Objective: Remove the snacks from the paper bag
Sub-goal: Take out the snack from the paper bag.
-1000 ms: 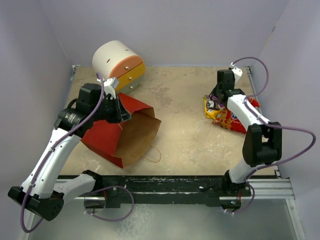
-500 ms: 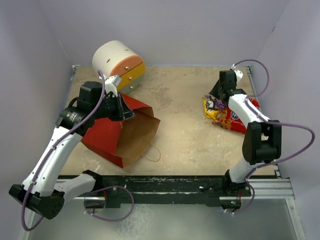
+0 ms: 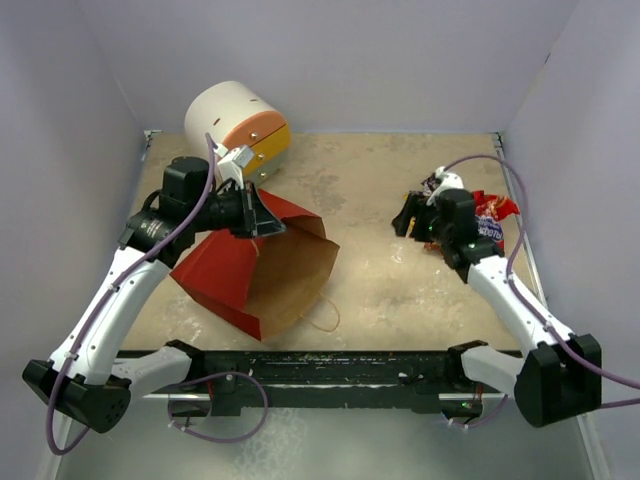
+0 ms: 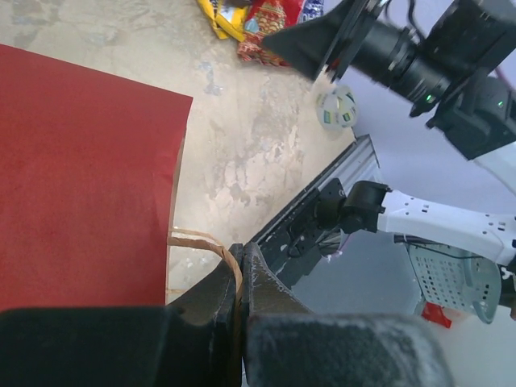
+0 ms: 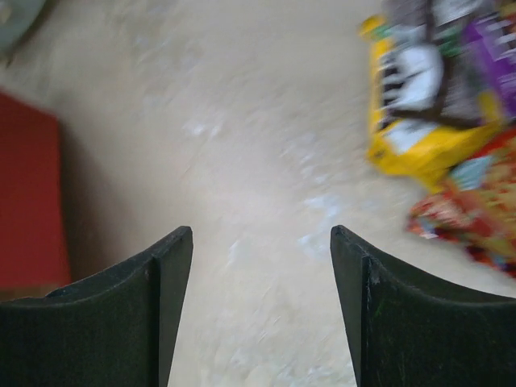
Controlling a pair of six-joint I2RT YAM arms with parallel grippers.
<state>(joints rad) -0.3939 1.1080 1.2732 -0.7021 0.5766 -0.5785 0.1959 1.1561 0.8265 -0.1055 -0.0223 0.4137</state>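
Observation:
The paper bag [image 3: 225,275] lies on its side at the left, red outside, its kraft-brown mouth facing right. My left gripper [image 3: 262,215] is at the bag's upper rim, shut on a twisted brown handle [image 4: 211,243], which runs between the jaws in the left wrist view. The bag's red side [image 4: 81,177] fills that view's left. The snacks [image 3: 488,213] are piled at the right, partly hidden by my right arm. My right gripper [image 3: 408,222] hovers left of the pile, open and holding nothing. In the right wrist view a yellow packet [image 5: 419,141] and a red one [image 5: 472,222] lie right of the gripper [image 5: 262,242].
A white round drawer unit [image 3: 237,130] with orange and yellow fronts stands at the back left, close behind the bag. The bag's second handle [image 3: 322,318] lies on the table by the near edge. A small round white-and-green thing [image 4: 337,107] sits near the snacks.
My right gripper has opened, left the snack pile and swung left toward the table's middle. My left gripper has shifted the bag's rim slightly right.

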